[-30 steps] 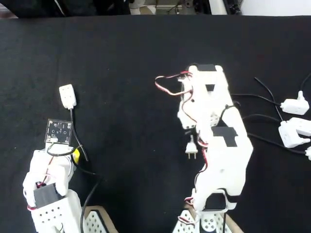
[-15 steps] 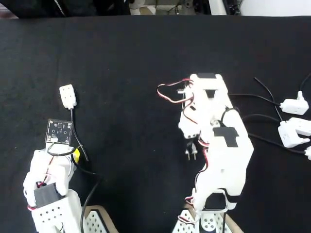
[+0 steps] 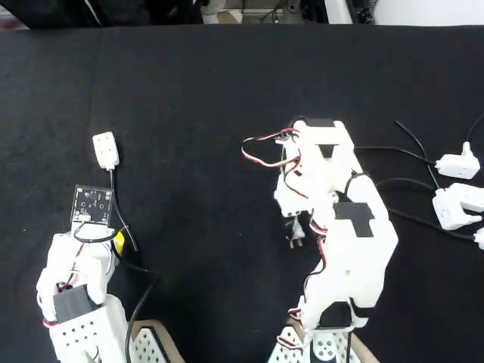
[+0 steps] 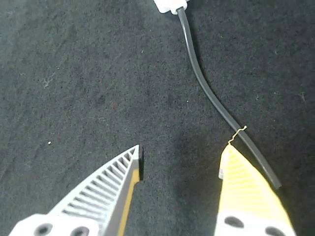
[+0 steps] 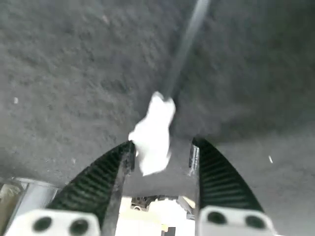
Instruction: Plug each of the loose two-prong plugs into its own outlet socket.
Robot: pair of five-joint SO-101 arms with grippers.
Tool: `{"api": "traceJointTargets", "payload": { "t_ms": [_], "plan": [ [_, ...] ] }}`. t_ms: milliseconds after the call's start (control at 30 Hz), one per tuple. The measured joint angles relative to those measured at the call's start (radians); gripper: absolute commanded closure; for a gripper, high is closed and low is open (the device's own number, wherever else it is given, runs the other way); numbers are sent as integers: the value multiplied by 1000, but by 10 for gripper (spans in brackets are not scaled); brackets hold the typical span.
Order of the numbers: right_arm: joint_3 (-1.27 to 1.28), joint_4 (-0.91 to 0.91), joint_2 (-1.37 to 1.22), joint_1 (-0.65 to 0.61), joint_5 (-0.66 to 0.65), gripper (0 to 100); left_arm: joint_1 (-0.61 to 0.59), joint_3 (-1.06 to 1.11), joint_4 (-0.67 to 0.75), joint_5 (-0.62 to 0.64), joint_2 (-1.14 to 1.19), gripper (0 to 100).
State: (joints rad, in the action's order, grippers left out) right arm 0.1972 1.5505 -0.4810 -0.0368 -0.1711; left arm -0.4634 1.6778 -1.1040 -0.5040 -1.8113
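Note:
A white two-prong plug (image 5: 153, 132) lies between the dark fingers of my right gripper (image 5: 162, 147), which is not yet shut on it; its grey cable runs away over the cloth. From above, that plug (image 3: 296, 231) pokes out under the folded right arm (image 3: 340, 227), prongs toward the table's near edge. My left gripper (image 4: 179, 157) rests open near the front left, with nothing between its fingers. Ahead of it lies a small white socket block (image 3: 105, 150) whose black cable (image 4: 211, 98) passes one yellow finger (image 4: 246, 187).
Black cloth covers the table (image 3: 189, 98). At the right edge lie several more white cabled pieces (image 3: 458, 165) (image 3: 457, 206), their black cables trailing toward the right arm. Open cloth stretches between the arms and toward the back.
The right arm has drawn back a little toward the near edge, and the plug between its fingers still lies on the cloth. The left arm has not moved.

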Motion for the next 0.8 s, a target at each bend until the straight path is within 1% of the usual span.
{"api": "traceJointTargets", "payload": {
  "t_ms": [100,200,467,600,800],
  "plan": [
    [20,-49,5,-25,34,852,0,0,0,0,0,741],
    [28,-66,5,-58,58,927,0,0,0,0,0,741],
    [28,-75,5,-61,61,931,0,0,0,0,0,741],
    [23,-75,3,-60,61,985,0,0,0,0,0,741],
    [-40,-58,-17,-60,75,983,0,0,0,0,0,741]
  ]
}}
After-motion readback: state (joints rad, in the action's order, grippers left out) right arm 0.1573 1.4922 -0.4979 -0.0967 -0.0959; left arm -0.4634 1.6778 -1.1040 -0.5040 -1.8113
